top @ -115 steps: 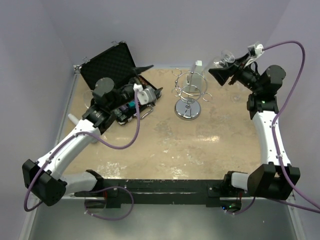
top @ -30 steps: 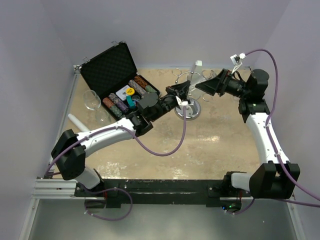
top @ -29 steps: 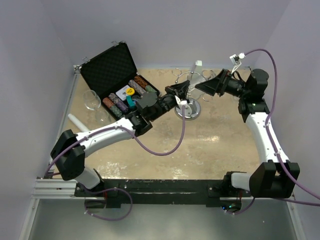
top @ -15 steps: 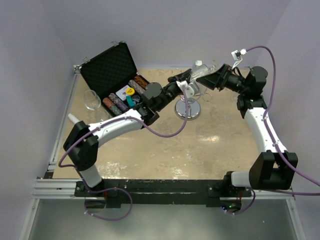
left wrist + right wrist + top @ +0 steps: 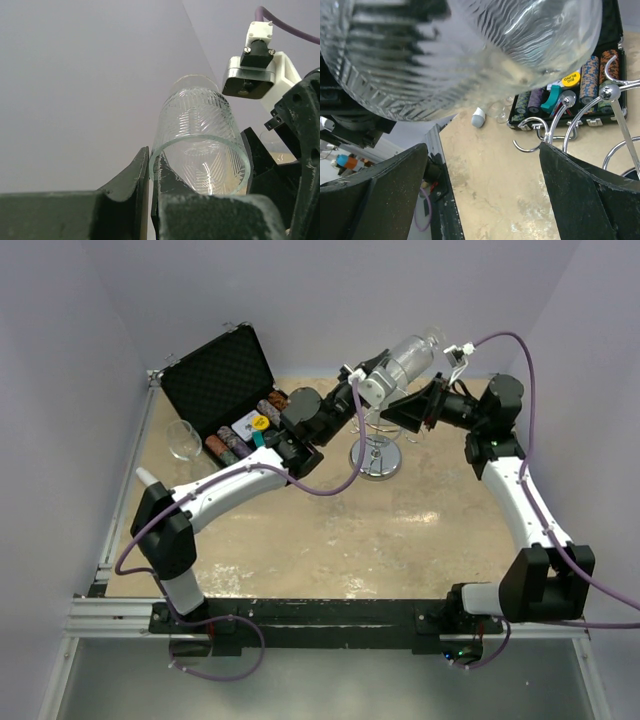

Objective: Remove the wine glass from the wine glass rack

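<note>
Lavender walls closed in a mottled beige counter [image 5: 330,530].

Wine glass [image 5: 412,350]: clear, with a bowl cut in a ribbed herringbone pattern and a smooth band at the rim. It was found in the air, tilted, above and just behind the rack [image 5: 377,445], free of the wire loops. A short stem could be made out in the top view.

Left arm: stretched diagonally from the near-left corner across the counter, wrist angled upward. The left tool [image 5: 382,373] was closed narrow on the wine glass [image 5: 197,135]. The left wrist view showed the wall of the rim caught between the two fingers [image 5: 125,185].

Right arm: bent at the elbow, forearm pointing left toward the rack. The right tool [image 5: 400,410] was spread wide and held nothing. It sat just below the wine glass [image 5: 470,45], which filled the top of the right wrist view.

View differences: only the right wrist view showed the rack's ball-tipped hooks [image 5: 607,92] at close range. Only the top view showed its round mirrored base, the whole open case [image 5: 220,365] and a second glass [image 5: 182,438] on the counter beside the case.
</note>
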